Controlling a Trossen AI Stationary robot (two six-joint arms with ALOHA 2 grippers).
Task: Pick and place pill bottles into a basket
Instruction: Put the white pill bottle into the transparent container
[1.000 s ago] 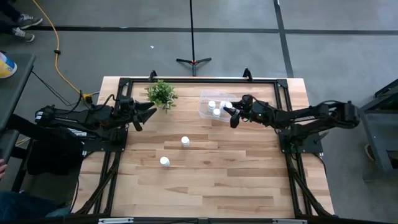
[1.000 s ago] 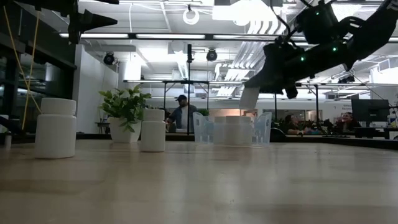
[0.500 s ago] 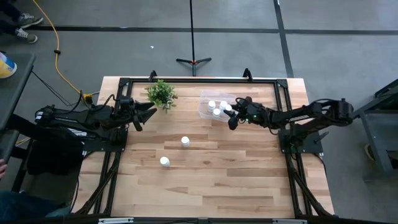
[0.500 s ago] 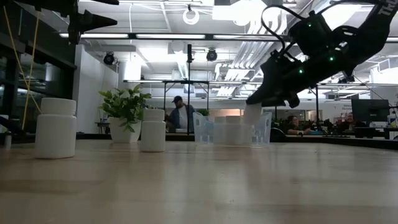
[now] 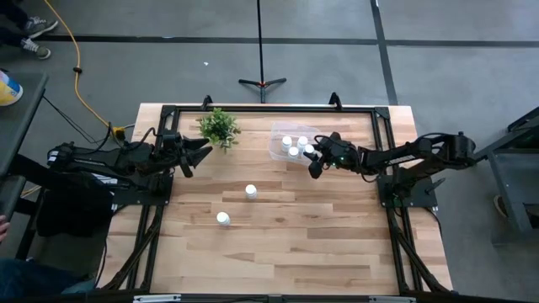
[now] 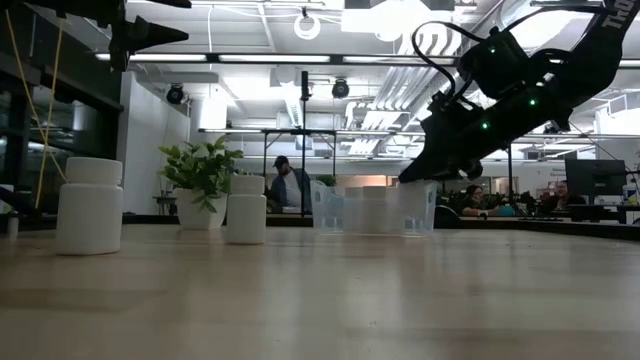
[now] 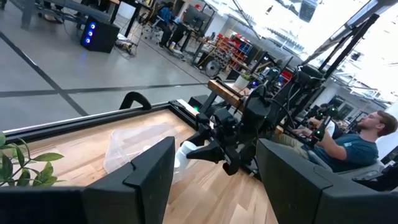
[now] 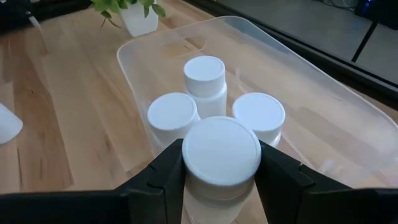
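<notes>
The clear basket [image 5: 285, 145] stands at the table's far middle, beside the small green plant [image 5: 219, 126]. Three white pill bottles [image 8: 204, 76] stand in it. My right gripper [image 5: 312, 159] is over the basket's right end, shut on a fourth bottle [image 8: 221, 152]. Two more bottles [image 5: 250, 191] [image 5: 222, 219] stand on their bases on the wood. My left gripper [image 7: 214, 186] is open and empty, up in the air left of the plant. My right gripper pinches the bottle between its two fingers [image 8: 163, 177], one on each side of the body just under the cap [image 8: 221, 149]. The fingers come from the table's right, slanting down. The bottle is cap up inside the basket's right end; whether it touches the floor, I cannot tell.
The plant [image 6: 200, 172] stands just left of the basket [image 6: 372, 208]. The black frame rail [image 5: 269, 108] runs along the far edge. Bare wood lies across the table's near half. People sit in the room beyond the table.
My right gripper has gone down and a little toward the table's left with the bottle, still shut on it. The bottle, which was above the basket's right rim, now sits low behind the basket's wall.
</notes>
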